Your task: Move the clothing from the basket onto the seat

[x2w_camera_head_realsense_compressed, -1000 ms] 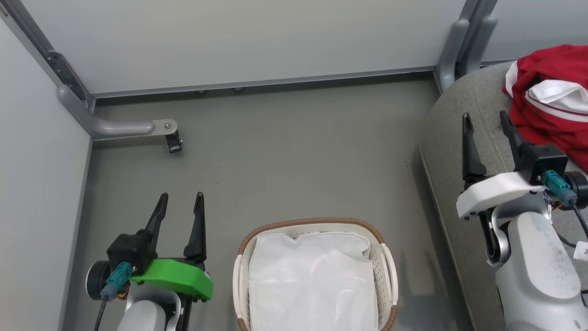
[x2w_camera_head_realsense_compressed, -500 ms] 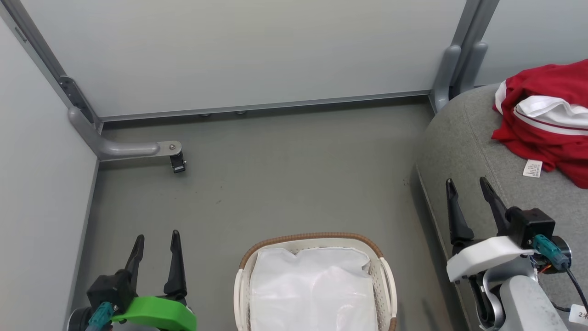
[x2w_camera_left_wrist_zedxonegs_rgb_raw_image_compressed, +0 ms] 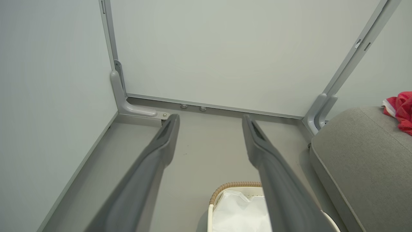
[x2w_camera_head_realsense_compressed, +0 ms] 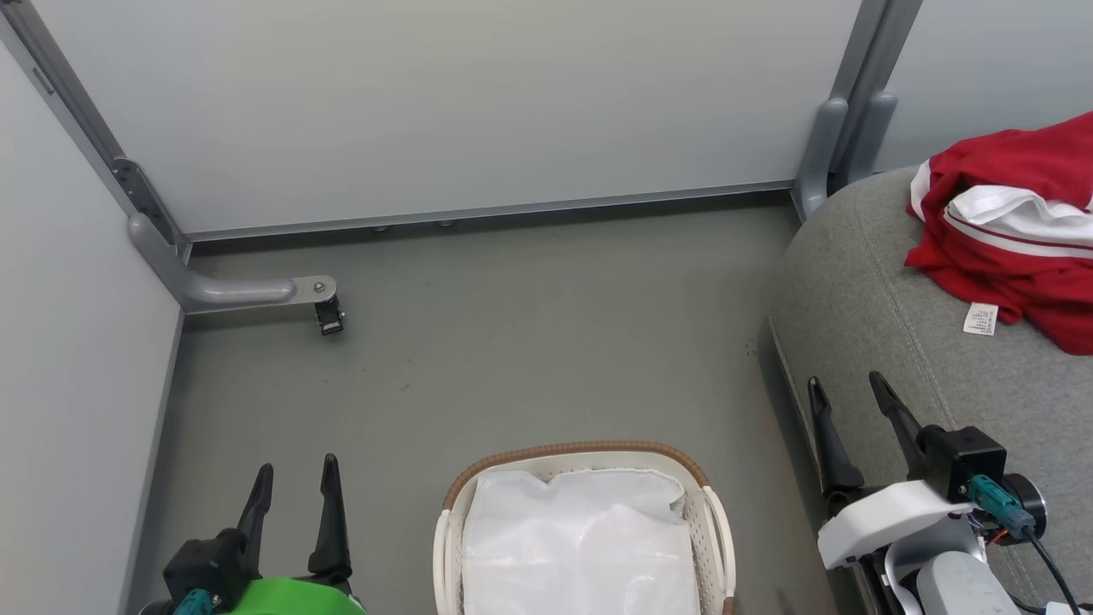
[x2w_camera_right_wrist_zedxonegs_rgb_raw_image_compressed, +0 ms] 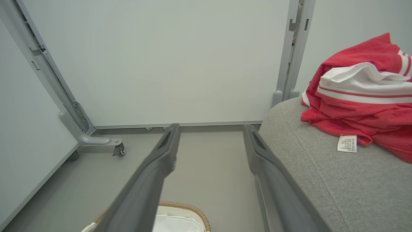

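Note:
The red clothing with white panels and red-white stripes lies bunched on the grey seat at the right, a white label hanging at its edge; it also shows in the right wrist view and the left wrist view. On the floor at bottom centre stands the white basket with its brown rim, holding just the white liner. My left gripper is open, left of the basket. My right gripper is open, empty, over the seat's front edge. No "BULLS" lettering is visible.
Grey partition walls close the back and left. A metal foot with a black caster juts from the left post. Another grey post stands by the seat's back corner. Bare grey floor lies between basket and wall.
Both grippers have drawn back toward the bottom of the head view, the right one away from the clothing. The whole picture has shifted, so the camera moved too. The clothing stays on the seat.

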You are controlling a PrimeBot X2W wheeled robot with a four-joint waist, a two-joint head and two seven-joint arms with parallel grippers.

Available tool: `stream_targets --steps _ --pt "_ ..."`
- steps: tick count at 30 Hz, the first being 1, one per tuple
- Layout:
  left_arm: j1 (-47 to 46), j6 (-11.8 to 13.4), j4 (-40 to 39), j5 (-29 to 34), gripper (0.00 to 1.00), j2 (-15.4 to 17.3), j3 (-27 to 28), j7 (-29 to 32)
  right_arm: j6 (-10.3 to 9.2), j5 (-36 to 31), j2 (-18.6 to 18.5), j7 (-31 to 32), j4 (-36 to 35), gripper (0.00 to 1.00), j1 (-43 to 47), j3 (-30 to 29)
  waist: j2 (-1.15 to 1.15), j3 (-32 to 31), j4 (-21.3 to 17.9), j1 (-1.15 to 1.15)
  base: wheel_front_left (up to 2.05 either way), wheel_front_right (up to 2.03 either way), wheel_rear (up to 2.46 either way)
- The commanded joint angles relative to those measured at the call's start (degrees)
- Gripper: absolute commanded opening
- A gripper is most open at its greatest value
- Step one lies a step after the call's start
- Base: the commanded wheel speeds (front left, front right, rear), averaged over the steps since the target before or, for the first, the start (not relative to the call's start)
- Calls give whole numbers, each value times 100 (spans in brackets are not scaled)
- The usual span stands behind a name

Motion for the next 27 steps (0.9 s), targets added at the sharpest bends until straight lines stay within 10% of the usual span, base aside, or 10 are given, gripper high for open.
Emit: stream_targets --steps 1,12,13,27 --pt "71 30 -9 -22 100 1 -6 3 -8 -36 -21 -13 -17 100 62 -11 69 0 1 0 0 0 0" --pt "45 -1 -22 -68 100 2 -35 3 -8 25 -21 -13 18 100 76 27 69 20 34 0 0 0 0" --pt "5 -5 -37 -81 0 -1 -28 -1 0 -3 0 0 14 0 22 20 0 20 43 0 0 0 0" --pt "-134 -37 70 -1245 0 -6 145 345 -1 1288 23 351 107 0 60 -109 6 2 42 0 0 0 0"
